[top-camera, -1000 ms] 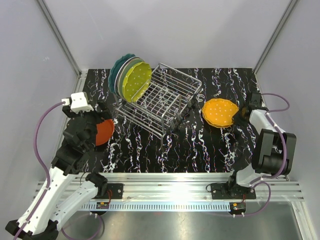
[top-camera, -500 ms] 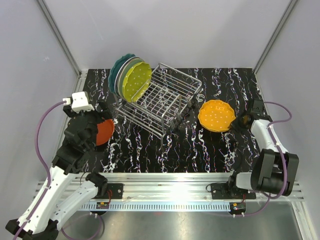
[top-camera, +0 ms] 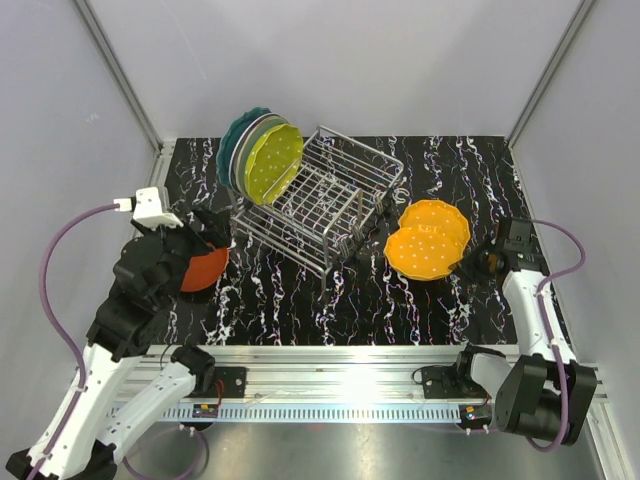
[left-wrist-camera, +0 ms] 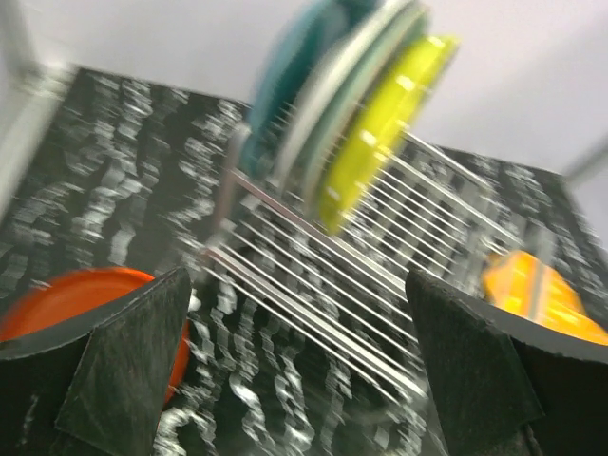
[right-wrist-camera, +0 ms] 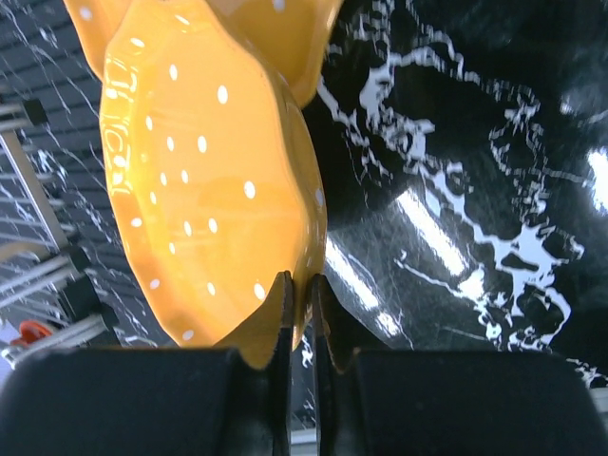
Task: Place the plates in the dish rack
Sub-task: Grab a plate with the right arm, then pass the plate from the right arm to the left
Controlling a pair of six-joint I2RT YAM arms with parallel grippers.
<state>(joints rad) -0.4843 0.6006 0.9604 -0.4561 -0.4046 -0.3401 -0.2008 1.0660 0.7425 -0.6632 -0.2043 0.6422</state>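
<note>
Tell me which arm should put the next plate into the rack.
Right. The right gripper is shut on the rim of a dotted orange plate just right of the dish rack. The left gripper is open and empty, near the red-orange plate.

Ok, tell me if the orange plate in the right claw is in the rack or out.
Out. The right claw pinches the plate by its rim, right of the dish rack.

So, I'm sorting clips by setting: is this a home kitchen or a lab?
Most likely a lab test cell, not a kitchen: plain white panel walls, an aluminium mounting rail at the near edge, and a wire dish rack on a black marbled tabletop.
</note>
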